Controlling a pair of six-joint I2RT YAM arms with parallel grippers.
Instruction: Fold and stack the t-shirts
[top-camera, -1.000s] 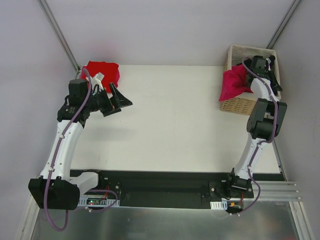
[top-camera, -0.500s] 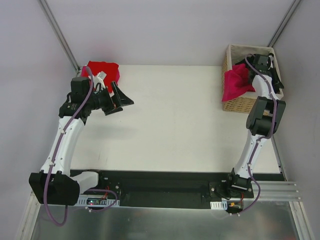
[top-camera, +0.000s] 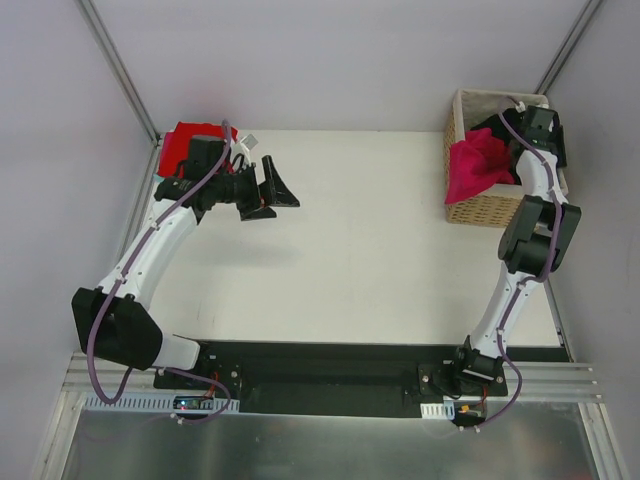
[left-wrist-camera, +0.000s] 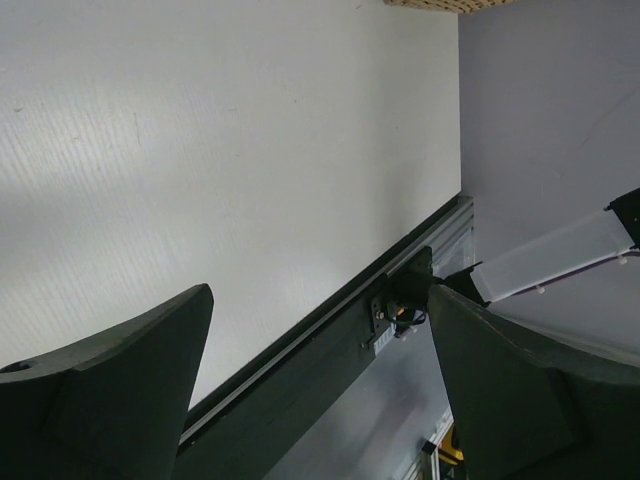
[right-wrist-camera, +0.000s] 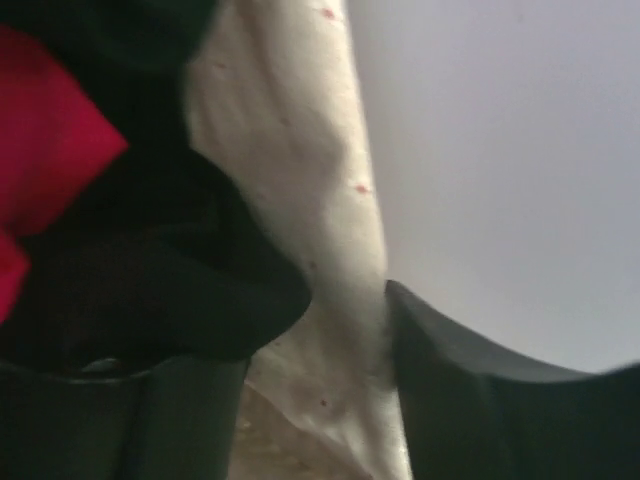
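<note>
A red t-shirt (top-camera: 183, 143) lies folded flat at the table's back left corner, partly behind my left arm. My left gripper (top-camera: 277, 194) hangs open and empty over the table to the right of it; in the left wrist view (left-wrist-camera: 318, 300) both fingers frame bare table. A magenta-pink t-shirt (top-camera: 473, 168) drapes over the wicker basket's (top-camera: 487, 209) left rim. Black cloth (top-camera: 489, 128) lies inside the basket. My right gripper (top-camera: 531, 123) is down in the basket, jaws apart (right-wrist-camera: 320, 340), with black cloth (right-wrist-camera: 150, 280) lying over its left finger and pink cloth (right-wrist-camera: 45, 150) beyond.
The basket's cream liner (right-wrist-camera: 290, 130) fills the gap between the right fingers. The basket stands at the table's back right corner against the wall. Slanted frame poles (top-camera: 120, 70) rise at both back corners. The black mounting rail (top-camera: 320, 375) runs along the near edge.
My left arm has swung right, away from the red shirt and out over the table. My right gripper has shifted slightly back and right inside the basket.
</note>
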